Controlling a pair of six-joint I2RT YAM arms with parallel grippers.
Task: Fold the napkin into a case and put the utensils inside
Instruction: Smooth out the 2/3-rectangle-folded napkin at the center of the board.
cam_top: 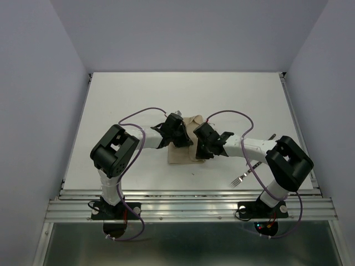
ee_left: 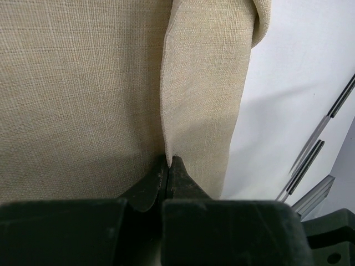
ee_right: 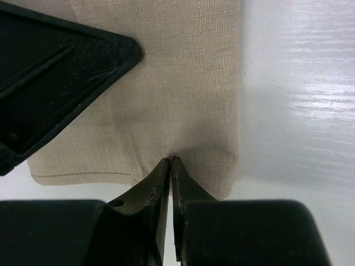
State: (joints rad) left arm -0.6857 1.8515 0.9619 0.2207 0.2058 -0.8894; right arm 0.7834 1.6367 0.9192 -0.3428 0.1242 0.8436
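Observation:
The beige-tan napkin [cam_top: 178, 155] lies folded into a narrow layered shape at the table's middle. My left gripper [cam_top: 176, 132] is over its middle, shut on the edge of a raised fold [ee_left: 168, 159]; the cloth [ee_left: 83, 83] fills that view. My right gripper [cam_top: 203, 145] is at the napkin's right side, shut and pinching the cloth [ee_right: 188, 83] near its corner [ee_right: 171, 159]. The left gripper's dark body [ee_right: 50, 83] shows close by. The fork [cam_top: 242, 177] lies on the table under my right forearm. The knife is not clearly visible.
Metal rails [cam_top: 188, 197] run along the table's near edge and also show in the left wrist view [ee_left: 316, 149]. Grey walls enclose the white table [cam_top: 122, 100] on three sides. Purple cables loop above both arms.

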